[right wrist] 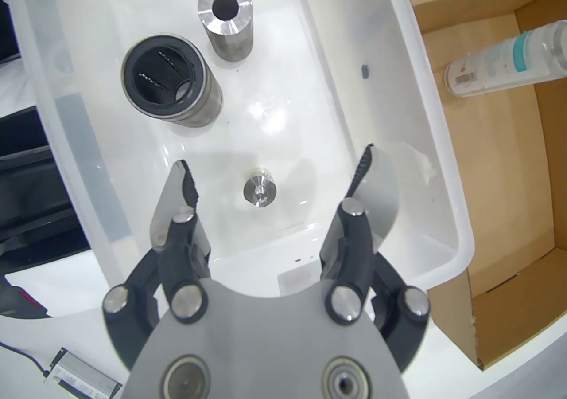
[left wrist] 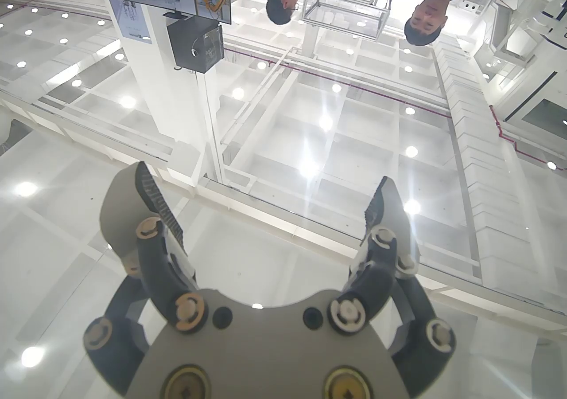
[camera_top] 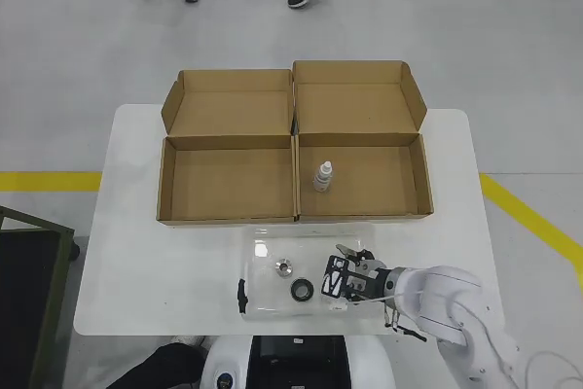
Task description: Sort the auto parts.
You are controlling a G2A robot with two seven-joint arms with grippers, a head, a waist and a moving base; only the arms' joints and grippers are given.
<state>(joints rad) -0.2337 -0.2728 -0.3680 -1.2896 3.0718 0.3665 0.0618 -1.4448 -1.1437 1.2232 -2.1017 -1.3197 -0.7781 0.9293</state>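
Entry: we hold our right claw (right wrist: 275, 166) spread wide and empty over the small silver metal stud (right wrist: 260, 190) standing in the clear plastic tub (right wrist: 401, 46) on the white bench (camera_top: 155, 282), and we judge an off-centre close could topple or flick it.

Clear-white bin (right wrist: 412, 64), silver bearing (right wrist: 170, 79) w/ black bore, silver bushing (right wrist: 227, 19), brown boxes (camera_top: 228, 185), white bottle (right wrist: 500, 61) w/ teal label

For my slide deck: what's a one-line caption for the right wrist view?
Open right hand over a small metal part in the clear bin, bearing and sleeve nearby.
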